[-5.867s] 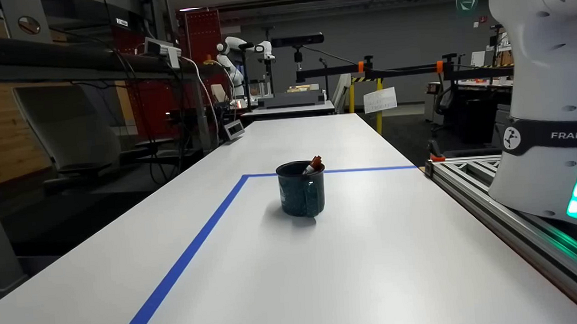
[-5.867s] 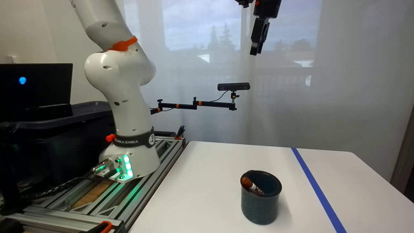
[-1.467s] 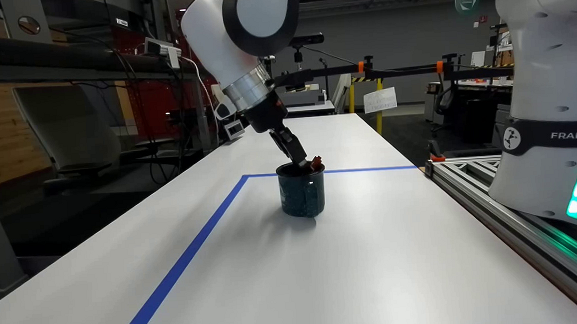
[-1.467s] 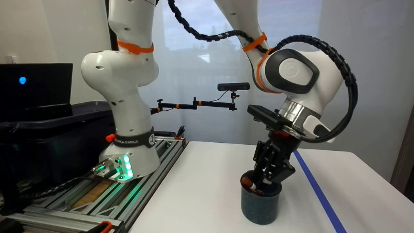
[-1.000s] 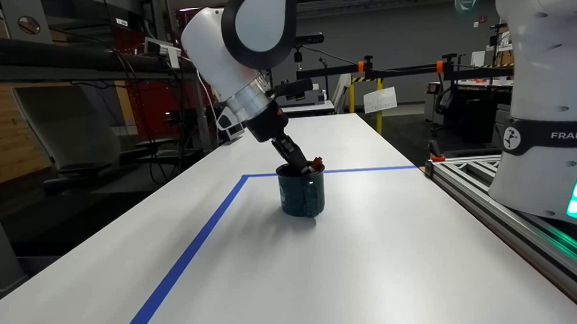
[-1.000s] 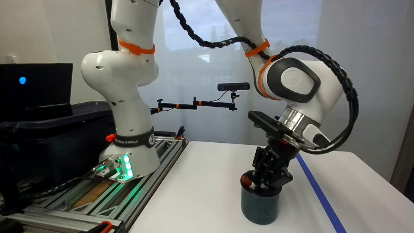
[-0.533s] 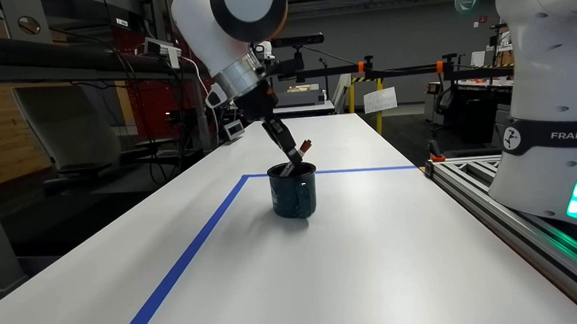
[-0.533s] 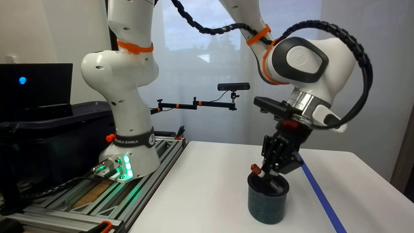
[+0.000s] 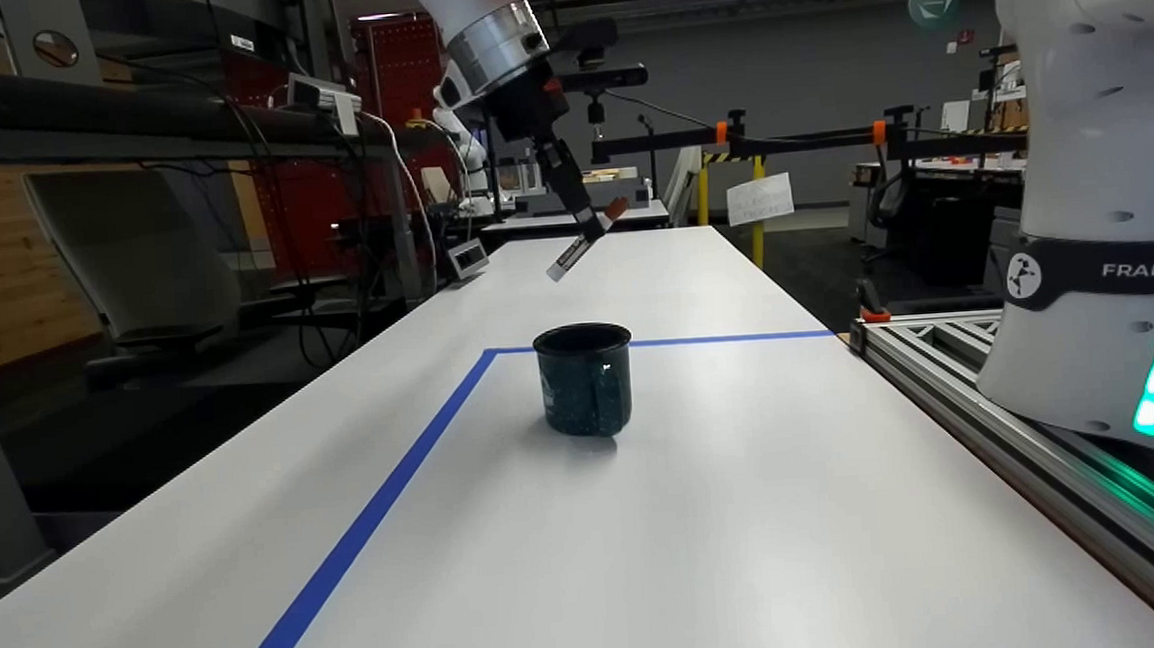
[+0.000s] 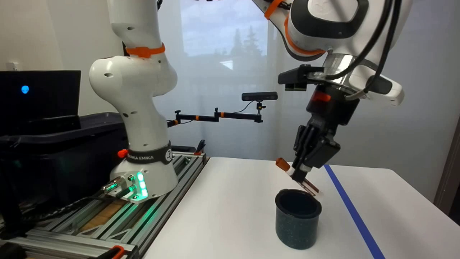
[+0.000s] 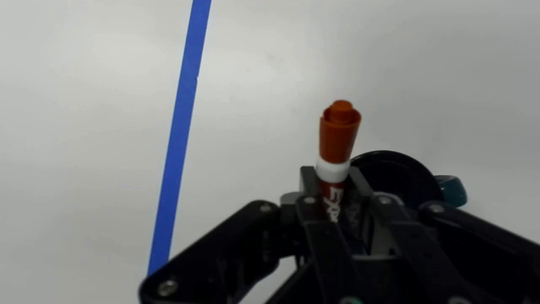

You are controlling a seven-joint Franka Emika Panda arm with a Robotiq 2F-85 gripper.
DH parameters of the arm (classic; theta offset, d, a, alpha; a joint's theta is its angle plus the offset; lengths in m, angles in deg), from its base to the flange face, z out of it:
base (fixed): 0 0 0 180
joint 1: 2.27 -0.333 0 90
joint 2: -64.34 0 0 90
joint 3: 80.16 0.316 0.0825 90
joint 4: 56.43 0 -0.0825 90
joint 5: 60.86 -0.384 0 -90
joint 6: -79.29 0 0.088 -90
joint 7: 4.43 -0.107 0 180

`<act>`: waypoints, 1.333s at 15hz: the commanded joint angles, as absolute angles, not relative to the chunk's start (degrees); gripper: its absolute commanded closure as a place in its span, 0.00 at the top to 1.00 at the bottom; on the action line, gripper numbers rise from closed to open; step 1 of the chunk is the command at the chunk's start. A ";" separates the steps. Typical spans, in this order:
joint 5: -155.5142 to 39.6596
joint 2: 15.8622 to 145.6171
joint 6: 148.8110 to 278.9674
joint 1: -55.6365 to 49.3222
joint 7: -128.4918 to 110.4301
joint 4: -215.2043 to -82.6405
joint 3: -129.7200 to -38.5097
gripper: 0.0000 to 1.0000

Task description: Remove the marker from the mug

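One marker (image 9: pixel 573 254), long axis aslant, orange cap (image 9: pixel 616 208) uppermost.

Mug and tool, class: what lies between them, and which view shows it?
In an exterior view, the lower part of the marker slants down from the tool that grips it; beneath, a gap separates it from the mug.

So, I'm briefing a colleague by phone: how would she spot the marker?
On the white table stands a dark teal mug; higher up hangs the black gripper. Pinched there, slanted, is the marker: its reddish-orange cap sets it apart from gripper and mug.
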State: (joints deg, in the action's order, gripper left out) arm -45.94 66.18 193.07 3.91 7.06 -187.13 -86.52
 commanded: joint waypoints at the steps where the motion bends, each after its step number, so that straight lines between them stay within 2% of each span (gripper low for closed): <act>1: -44.94 64.98 199.69 6.63 -0.23 -191.39 -89.40 0.05; 10: -45.96 76.53 223.61 6.35 -20.73 -197.69 -91.59 0.05; 20: -50.75 83.25 229.44 5.33 -23.63 -198.77 -93.02 0.05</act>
State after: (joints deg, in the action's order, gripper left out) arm -48.10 82.28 228.17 6.27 -24.19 -198.12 -92.51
